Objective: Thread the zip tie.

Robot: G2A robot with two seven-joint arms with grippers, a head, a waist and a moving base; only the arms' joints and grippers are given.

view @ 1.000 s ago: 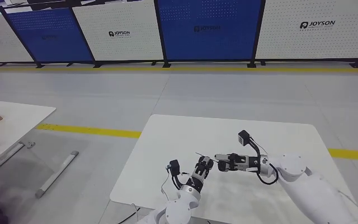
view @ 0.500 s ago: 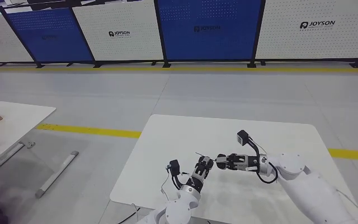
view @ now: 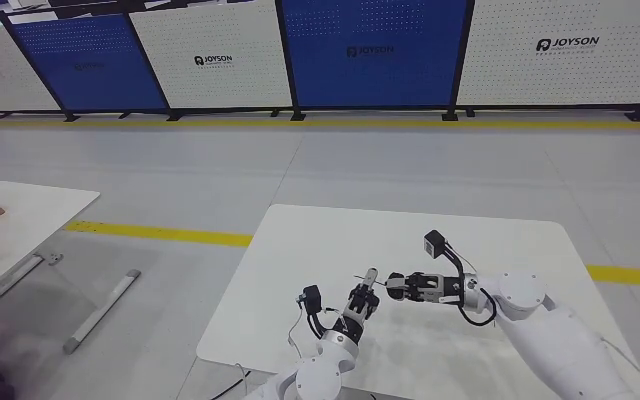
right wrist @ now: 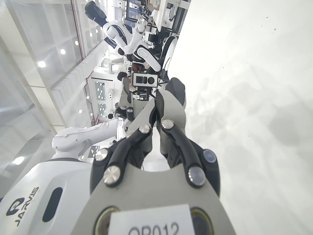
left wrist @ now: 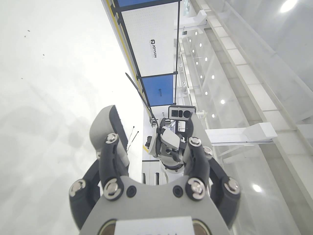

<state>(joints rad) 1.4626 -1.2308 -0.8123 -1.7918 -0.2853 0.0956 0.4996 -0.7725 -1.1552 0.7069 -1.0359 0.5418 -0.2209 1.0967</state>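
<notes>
A thin black zip tie [left wrist: 139,91] sticks out over the white table [view: 300,250], and the far end of it is held in my right gripper [view: 392,287], which is shut on it. In the right wrist view the right gripper [right wrist: 156,105] has its pads pressed together, and the strap between them is hidden. My left gripper [view: 368,288] faces it from close by. In the left wrist view the left gripper [left wrist: 154,121] stands open, with the strap passing above the gap between its fingers and touching neither.
Two more thin black ties [left wrist: 133,135] lie on the table just beyond my left gripper. The table's near edge [view: 215,350] is close behind the left arm. Blue and white panels [view: 370,50] stand far off across the floor.
My left gripper has opened and let go of the zip tie, which now hangs from the right gripper alone. The right gripper has shifted slightly toward the left one.
</notes>
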